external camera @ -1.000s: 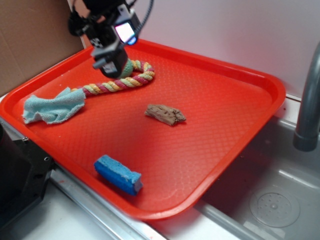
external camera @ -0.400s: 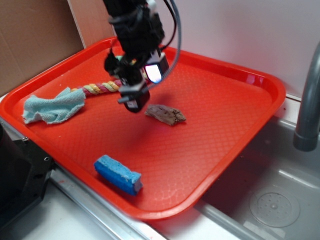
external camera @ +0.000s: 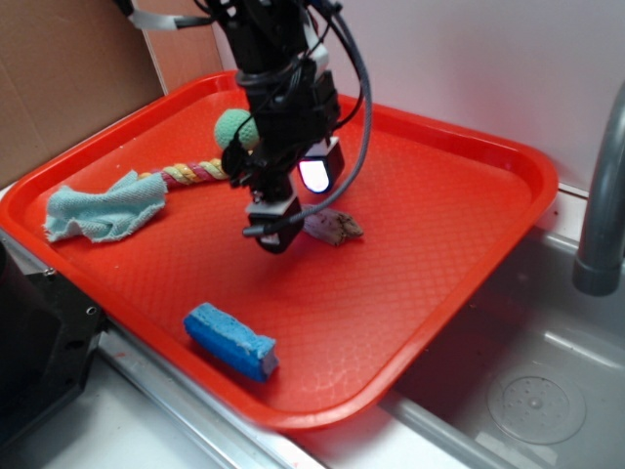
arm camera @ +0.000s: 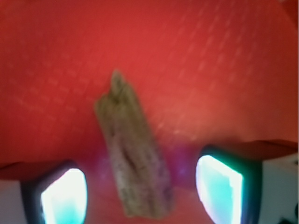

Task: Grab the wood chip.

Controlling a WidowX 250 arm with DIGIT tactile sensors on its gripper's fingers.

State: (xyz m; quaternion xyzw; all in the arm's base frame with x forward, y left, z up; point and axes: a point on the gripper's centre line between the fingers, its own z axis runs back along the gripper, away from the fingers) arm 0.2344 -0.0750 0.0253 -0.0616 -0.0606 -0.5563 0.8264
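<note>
The wood chip is a flat, elongated brown piece with rough, grainy surface and a jagged, pointed far end. It lies flat on the red tray, near the tray's middle, with its long axis running between the two fingers in the wrist view.

The gripper is spread wide, one finger on each side of the chip. Neither finger touches the chip; red tray surface is visible in both gaps. The gripper holds nothing. In the exterior view it hangs low over the chip's left end.
</note>
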